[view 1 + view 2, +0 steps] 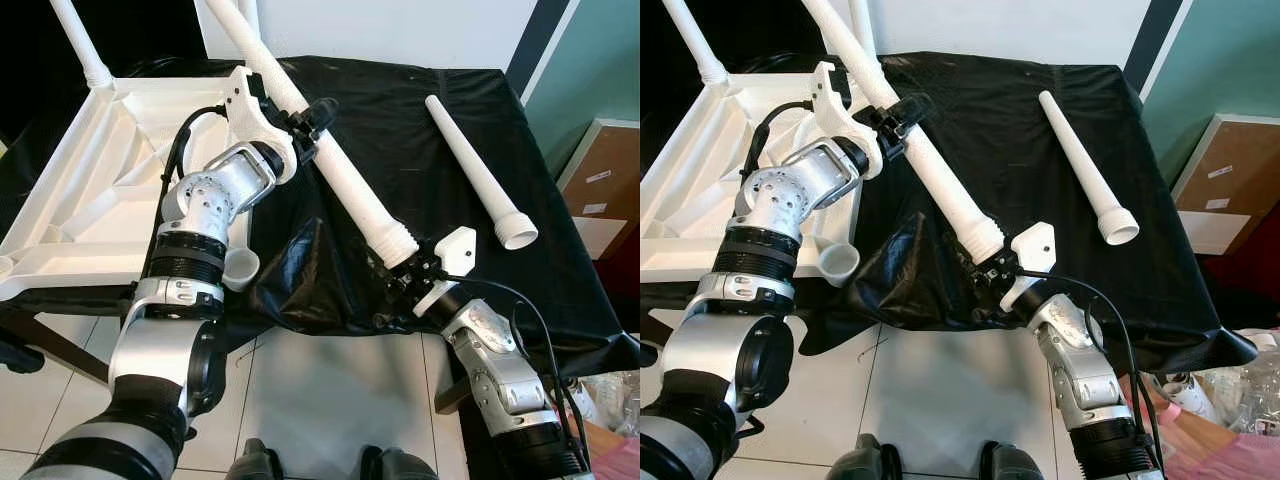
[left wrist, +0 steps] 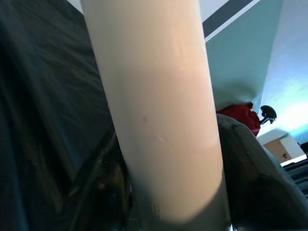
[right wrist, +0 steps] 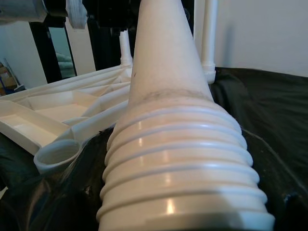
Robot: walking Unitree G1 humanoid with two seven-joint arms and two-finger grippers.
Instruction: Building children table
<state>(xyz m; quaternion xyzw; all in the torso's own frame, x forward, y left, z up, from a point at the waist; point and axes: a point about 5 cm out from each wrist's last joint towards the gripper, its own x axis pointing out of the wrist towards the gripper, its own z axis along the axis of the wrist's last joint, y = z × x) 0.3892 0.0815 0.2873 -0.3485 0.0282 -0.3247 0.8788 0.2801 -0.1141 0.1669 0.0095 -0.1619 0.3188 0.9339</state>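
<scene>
Left eye view counts two loose white legs (image 1: 330, 165) on the black cloth (image 1: 400, 130): both grippers grasp one, left gripper (image 1: 305, 122) mid-shaft, right gripper (image 1: 405, 268) at its threaded end. Second leg (image 1: 478, 172) lies at three o'clock; upturned tabletop (image 1: 90, 190) at nine o'clock.

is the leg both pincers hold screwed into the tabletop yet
Not yet: the leg is held between both pincers, its threaded end bare, the corner socket empty.
</scene>
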